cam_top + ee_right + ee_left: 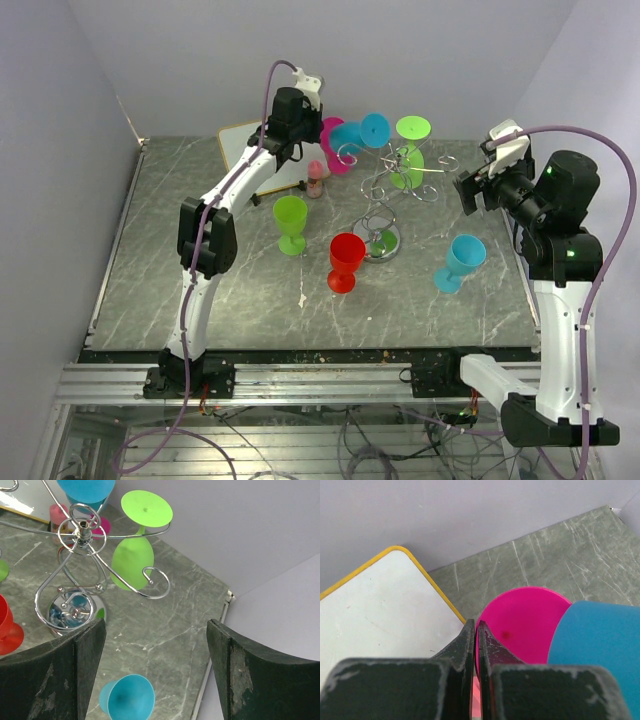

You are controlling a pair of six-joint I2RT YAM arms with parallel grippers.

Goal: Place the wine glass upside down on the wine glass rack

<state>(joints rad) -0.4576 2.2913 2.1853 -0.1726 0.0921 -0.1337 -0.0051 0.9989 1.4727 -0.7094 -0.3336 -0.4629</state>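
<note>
left tool (476,625) clamped on smooth pink plastic glass (520,625), right tool (156,623) wide open, empty, curly chrome wire rack (81,527)

A grey-green marbled tabletop (200,300) fills the middle. A plain pale lavender-grey back wall (420,50) stands at 12 o'clock, with matching side walls at 9 o'clock (50,200) and 3 o'clock (600,90). A silver aluminium rail frame (320,383) runs along 6 o'clock. The light is soft and even.
</note>
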